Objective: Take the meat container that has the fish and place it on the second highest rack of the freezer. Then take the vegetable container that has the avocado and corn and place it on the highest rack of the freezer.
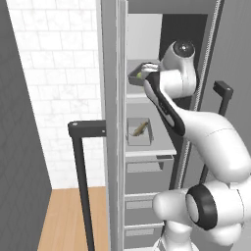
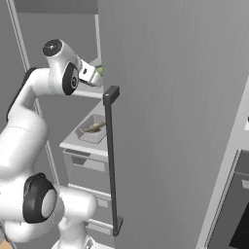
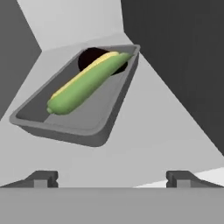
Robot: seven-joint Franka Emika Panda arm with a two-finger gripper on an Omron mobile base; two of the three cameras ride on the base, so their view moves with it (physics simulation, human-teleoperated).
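White brick tiling and a strip of wooden floor framed the open freezer (image 1: 117, 147), its grey door (image 2: 170, 121) with the long black bar handle (image 2: 113, 160) swung out toward the cameras. On the second highest rack (image 1: 149, 153) sat the meat container (image 1: 139, 132) with the fish (image 1: 140, 128) lying in it. On the highest rack (image 3: 144, 144) rested the vegetable container (image 3: 76, 113), with the corn (image 3: 85, 83) stretched along it and the dark avocado (image 3: 89, 59) tucked behind the cob at the far end.

The gripper (image 3: 111, 178) hung just before that upper tray, its jaws spread wide and holding nothing, the tray lying clear of both fingertips (image 3: 43, 178).

Judging by its looks, the tray was a stiff, shallow, thin-walled pan, probably light, with a raised rim that offered the natural place to pinch; a near wall or corner would suit better than the loose produce inside. The corn seemed likely to roll and the avocado to slide if the tray were tipped, so it would want carrying level. In the hand view it looked skewed on the shelf, though that camera's tilt made its true angle hard to judge.

Much was hidden. The arm covered most of the upper tray in the left base view, and the door cut off nearly all of it in the right base view. Only part of the avocado showed. Whether the tray sat fully flat on the shelf could not be told.
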